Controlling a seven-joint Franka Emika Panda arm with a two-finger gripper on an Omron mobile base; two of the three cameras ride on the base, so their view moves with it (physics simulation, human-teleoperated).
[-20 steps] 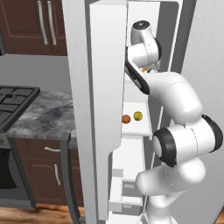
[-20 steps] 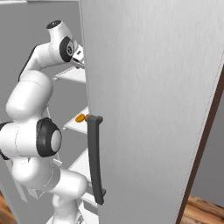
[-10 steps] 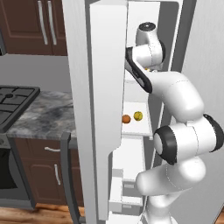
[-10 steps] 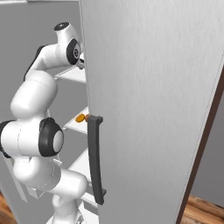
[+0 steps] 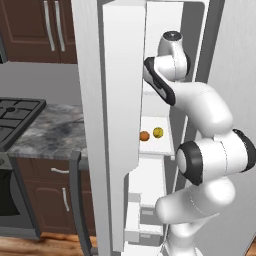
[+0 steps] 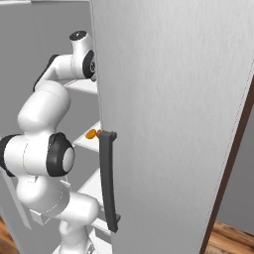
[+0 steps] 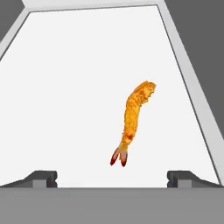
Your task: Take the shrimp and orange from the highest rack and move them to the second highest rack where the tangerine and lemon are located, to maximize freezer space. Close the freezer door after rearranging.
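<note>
White rack floor spreads across the hand view, the shrimp lying loose at centre right (tail toward the bottom edge); the gripper hovers short of it, fingers fully spread and empty, probably lining up a grasp; tangerine and lemon wait on a lower rack.

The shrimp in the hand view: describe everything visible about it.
The shrimp is a long, slender orange piece with a rough, breaded-looking surface, a blunt paler top end and a small forked dark-red tail at the bottom. It lies flat on the white rack floor, curved, its top end bending right, leaning slightly, tail toward the camera. Nothing else touches it. The open gripper sits short of it, with the tail between its fingertips' lines, apart from both.
</note>
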